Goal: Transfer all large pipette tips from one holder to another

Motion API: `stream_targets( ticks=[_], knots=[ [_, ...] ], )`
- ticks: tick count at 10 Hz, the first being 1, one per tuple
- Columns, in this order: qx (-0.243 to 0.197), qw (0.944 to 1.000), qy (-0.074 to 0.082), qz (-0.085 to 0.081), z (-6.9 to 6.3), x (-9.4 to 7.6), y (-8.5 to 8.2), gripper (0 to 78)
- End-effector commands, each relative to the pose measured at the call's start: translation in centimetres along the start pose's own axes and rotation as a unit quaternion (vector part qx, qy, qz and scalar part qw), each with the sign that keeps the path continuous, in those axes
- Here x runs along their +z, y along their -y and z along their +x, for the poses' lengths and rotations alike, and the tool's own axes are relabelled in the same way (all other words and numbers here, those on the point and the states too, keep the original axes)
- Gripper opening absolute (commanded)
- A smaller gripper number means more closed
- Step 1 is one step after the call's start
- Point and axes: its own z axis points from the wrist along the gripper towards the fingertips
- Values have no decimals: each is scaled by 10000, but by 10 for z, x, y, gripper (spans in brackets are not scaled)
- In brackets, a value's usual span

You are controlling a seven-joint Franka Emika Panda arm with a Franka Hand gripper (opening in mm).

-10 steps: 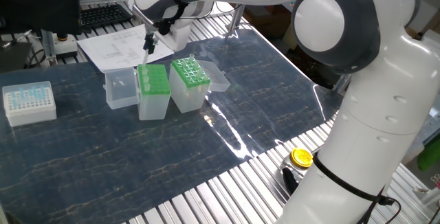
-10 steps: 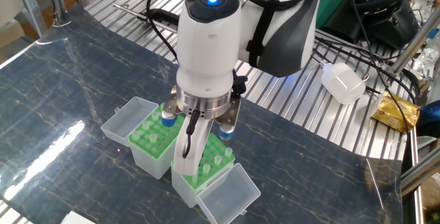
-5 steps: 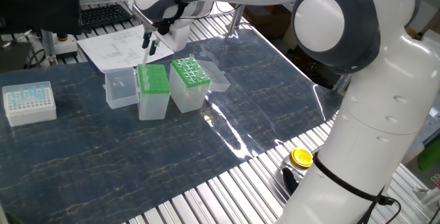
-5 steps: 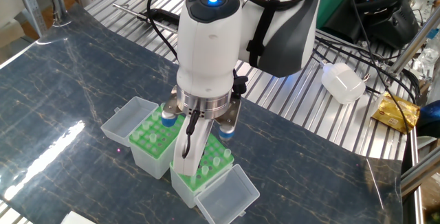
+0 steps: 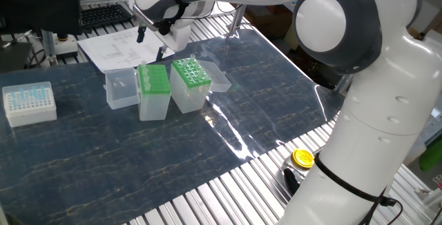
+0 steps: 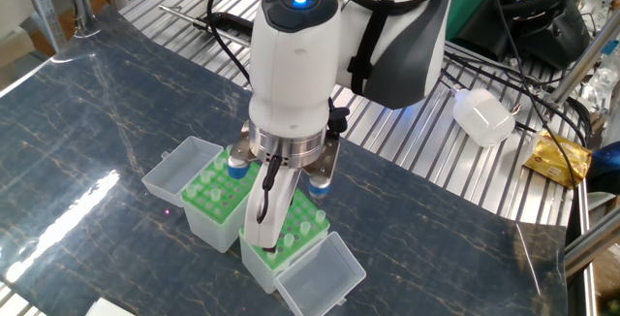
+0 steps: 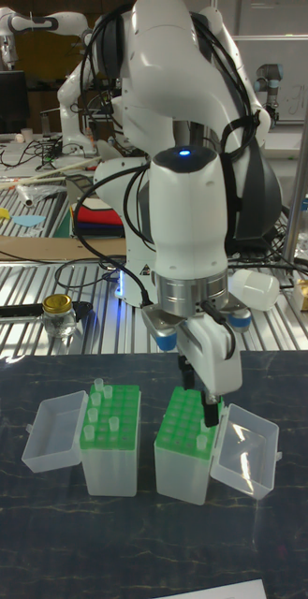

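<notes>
The narrower, taller green-topped holder (image 5: 153, 95) (image 7: 183, 468) stands beside the wider green-grid holder (image 5: 190, 90) (image 7: 111, 463). Both have their clear lids hinged open outward. Several large pipette tips (image 7: 99, 401) stick up from the wider holder's grid. My gripper (image 5: 152, 43) (image 7: 198, 393) hangs just above the narrower holder with its fingers apart and nothing between them. One whitish tip (image 7: 207, 436) stands in that rack right under the fingertips. In the other fixed view the hand hides part of the narrower holder (image 6: 276, 258).
A white box of pale-blue tips (image 5: 29, 103) sits at the table's left. A paper sheet (image 5: 114, 49) lies behind the holders. The open lids (image 5: 121, 88) (image 5: 219, 80) flank them. A yellow-capped jar (image 5: 302, 158) stands on the metal slats near the robot base.
In the one fixed view the two fingers, close together a second ago, have spread apart. The hand stays over the narrower holder.
</notes>
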Motion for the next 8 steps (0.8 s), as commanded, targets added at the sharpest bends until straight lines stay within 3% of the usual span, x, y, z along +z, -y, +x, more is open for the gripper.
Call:
stream_targets(
  ticks=[1, 4, 5, 8],
  knots=[
    [52, 10000, 9, -6, 1, -2, -1, 775],
    [52, 10000, 9, -6, 1, -2, -1, 775],
    [-852, 9960, -50, 261, -6, -7, 1, 775],
    [-950, 9950, -46, 290, -12, -9, 3, 775]
  ],
)
